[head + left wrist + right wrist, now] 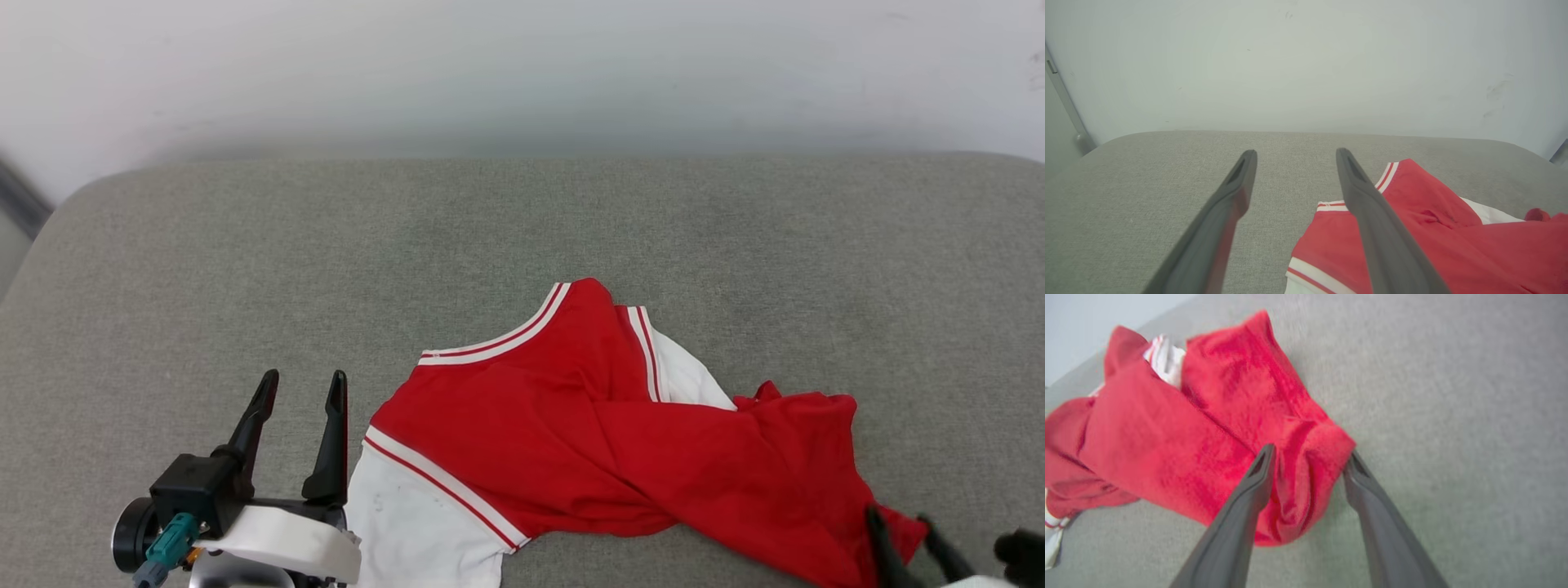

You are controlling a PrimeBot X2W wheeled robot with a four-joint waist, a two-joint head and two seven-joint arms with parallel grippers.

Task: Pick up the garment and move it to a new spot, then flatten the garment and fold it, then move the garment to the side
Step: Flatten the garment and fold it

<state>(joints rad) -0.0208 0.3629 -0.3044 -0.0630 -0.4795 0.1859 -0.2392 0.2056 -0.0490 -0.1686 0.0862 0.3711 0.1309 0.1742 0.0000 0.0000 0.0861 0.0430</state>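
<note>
While rumpled, garment between right hand's open fingers

- The garment is bright, plain red across its body, darker red in the creases
- Its short sleeves are white; faint grey specks mark the one beside the left gripper
- Neckline and sleeve seams carry narrow stripes: white, red, white
- The surface under it is a muted grey-green weave, finely flecked
- The wall behind is pale off-white with a few small dark scuffs
- The left gripper has black fingers, a black body, a white shell and a teal connector
- The right gripper has the same black fingers, charcoal grey in its wrist view
</note>
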